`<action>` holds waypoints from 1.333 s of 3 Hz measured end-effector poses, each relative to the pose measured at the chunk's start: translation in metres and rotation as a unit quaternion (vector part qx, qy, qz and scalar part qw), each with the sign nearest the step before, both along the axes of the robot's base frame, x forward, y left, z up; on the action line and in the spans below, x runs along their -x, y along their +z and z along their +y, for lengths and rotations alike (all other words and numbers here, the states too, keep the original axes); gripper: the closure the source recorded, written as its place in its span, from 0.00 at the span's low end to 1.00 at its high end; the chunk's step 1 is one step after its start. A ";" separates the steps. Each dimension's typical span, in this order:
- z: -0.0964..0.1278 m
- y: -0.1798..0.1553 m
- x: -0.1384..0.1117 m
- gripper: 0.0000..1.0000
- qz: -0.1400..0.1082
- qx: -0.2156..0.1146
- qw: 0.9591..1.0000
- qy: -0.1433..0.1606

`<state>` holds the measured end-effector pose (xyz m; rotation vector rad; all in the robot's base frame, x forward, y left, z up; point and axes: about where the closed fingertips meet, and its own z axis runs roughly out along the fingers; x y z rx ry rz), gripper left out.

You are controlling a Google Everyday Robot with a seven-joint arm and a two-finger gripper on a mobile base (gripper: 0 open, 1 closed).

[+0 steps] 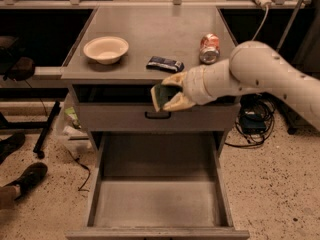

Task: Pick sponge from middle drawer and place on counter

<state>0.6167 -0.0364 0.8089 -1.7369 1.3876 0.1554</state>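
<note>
Brown speckled floor lies all around a grey cabinet, and two shoes rest on it at the left. On top of the cabinet is the counter. It holds a bowl, a dark blue wrapper and a can.

We see the middle drawer pulled wide open at the bottom. Its flat floor has nothing on it. The sponge is not in there. It is up in the air, pinched between the two fingers of the gripper. The green side faces us, and the fingers are closed snug on it from above and below.

The gripper hangs in front of the closed drawer front, just above its black handle. It sits right under the front edge of the counter. The big white arm reaches in from the right.

So we think the picking part is done. The carrying part is in hand now.

Next, we think the sponge must go higher than the counter's edge, or it may bump it. Then it must move over a bare spot. The wrapper lies very near, so a free place between the bowl and the wrapper looks good. Then the gripper can go down gently and open.
</note>
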 end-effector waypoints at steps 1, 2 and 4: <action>-0.007 0.055 -0.027 1.00 -0.033 0.027 0.997 -0.068; -0.005 0.103 -0.051 1.00 -0.059 0.049 0.992 -0.104; -0.009 0.141 -0.096 1.00 -0.065 0.039 0.989 -0.124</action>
